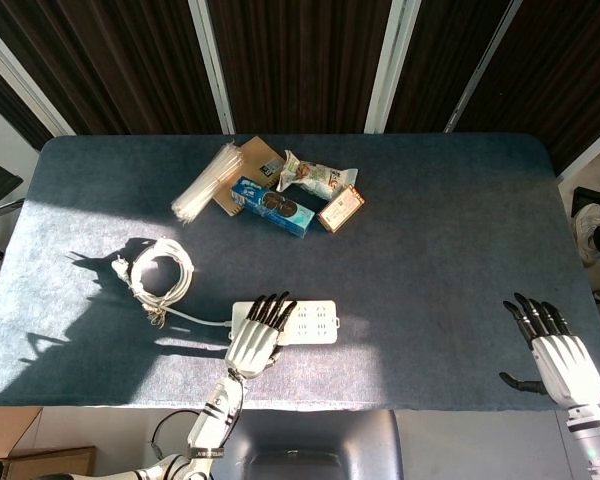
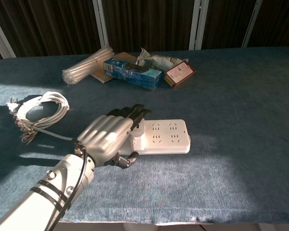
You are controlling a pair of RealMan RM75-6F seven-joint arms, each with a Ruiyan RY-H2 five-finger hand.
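- A white power strip (image 2: 164,136) lies flat near the front edge of a blue-grey table (image 1: 450,250), slightly left of centre.
- The left hand (image 2: 108,137) covers the strip's left end, palm down, dark fingers (image 2: 135,113) stretched forward side by side over the sockets; whether they press on it cannot be told.
- The strip's white cable (image 1: 160,270) runs left to a loose coil with the plug beside it.
- The right hand (image 1: 555,355) sits at the table's front right corner, well apart from everything, fingers straight and slightly fanned, holding nothing.
- At the back lies a small pile: a clear bag of straws (image 1: 205,182), a brown cardboard piece (image 1: 255,160), a blue biscuit box (image 1: 272,206), closed, a crinkled snack packet (image 1: 318,178) and a small reddish box (image 1: 341,209), also closed.
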